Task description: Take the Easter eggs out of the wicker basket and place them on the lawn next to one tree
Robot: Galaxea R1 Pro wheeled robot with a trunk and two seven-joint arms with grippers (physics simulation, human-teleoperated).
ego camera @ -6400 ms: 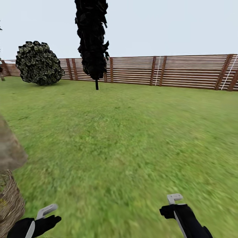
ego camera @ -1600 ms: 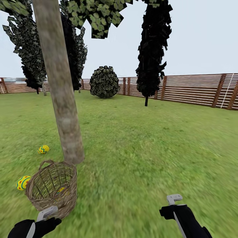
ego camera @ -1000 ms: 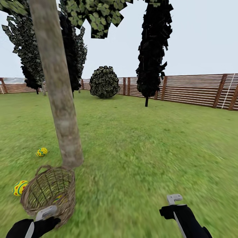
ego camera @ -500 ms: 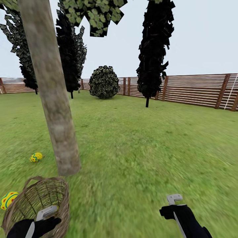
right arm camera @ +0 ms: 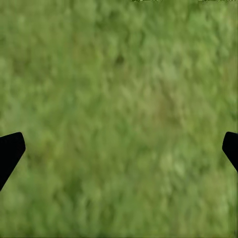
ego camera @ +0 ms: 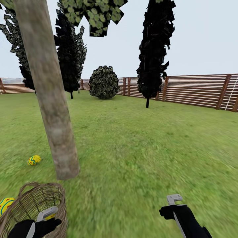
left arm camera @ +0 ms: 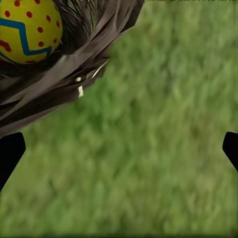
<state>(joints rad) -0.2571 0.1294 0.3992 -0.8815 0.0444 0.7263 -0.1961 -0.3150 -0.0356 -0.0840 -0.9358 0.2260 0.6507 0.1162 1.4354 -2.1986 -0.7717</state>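
Observation:
The wicker basket [ego camera: 31, 206] stands on the lawn [ego camera: 138, 155] at the lower left, just in front of the tree [ego camera: 49, 99] with its thick grey-tan trunk. One Easter egg [ego camera: 34, 160] lies on the grass left of the trunk, and another [ego camera: 4, 205] lies left of the basket at the picture's edge. A third egg [left arm camera: 27, 29] sits among the wicker [left arm camera: 74, 74] in the left wrist view. My left gripper [ego camera: 46, 215] hovers at the basket's near rim, open and empty. My right gripper [ego camera: 174, 199] is open over bare grass [right arm camera: 119, 99].
Narrow black-leaved trees [ego camera: 153, 49] and a round dark bush [ego camera: 103, 82] stand farther back. A brown slat fence [ego camera: 195, 89] rings the garden. Open grass stretches to the right of the trunk.
The whole view has shifted: the camera moved forward, so the trunk, basket and eggs now sit nearer and lower left. Both arms hold the same pose.

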